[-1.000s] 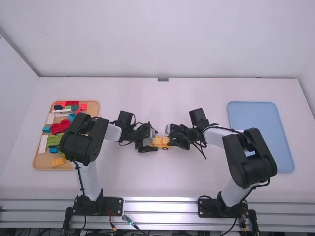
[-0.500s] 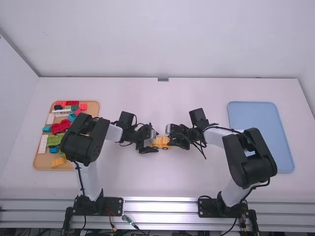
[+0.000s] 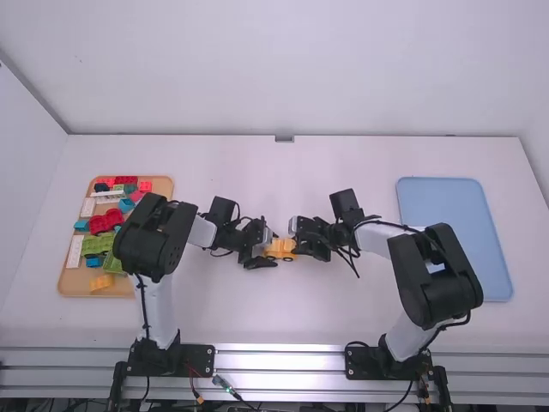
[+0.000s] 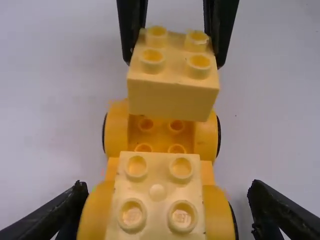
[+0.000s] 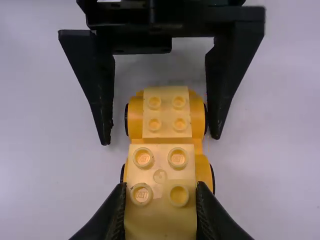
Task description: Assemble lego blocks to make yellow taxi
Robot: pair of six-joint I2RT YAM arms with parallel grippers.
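Mid-table, the left gripper (image 3: pixel 269 247) and right gripper (image 3: pixel 300 238) face each other over the yellow car (image 3: pixel 276 250). In the left wrist view the left gripper (image 4: pixel 167 205) is open, its fingers apart on both sides of the car's near end, which carries a pale yellow block (image 4: pixel 157 192). The car base (image 4: pixel 160 135) shows bare studs at its other end. Above that end the right gripper (image 5: pixel 161 205), in the right wrist view, is shut on another pale yellow block (image 5: pixel 161 175). The car (image 5: pixel 200 117) stands between the left gripper's open fingers.
An orange tray (image 3: pixel 64 281) at the left holds several red, green, blue, white and yellow blocks, with the left arm's elbow beside it. A blue tray (image 3: pixel 491 257) lies at the right, next to the right arm.
The left arm's elbow and wrist have shifted slightly to the right, with its gripper still at the car. The right arm has stayed where it was.
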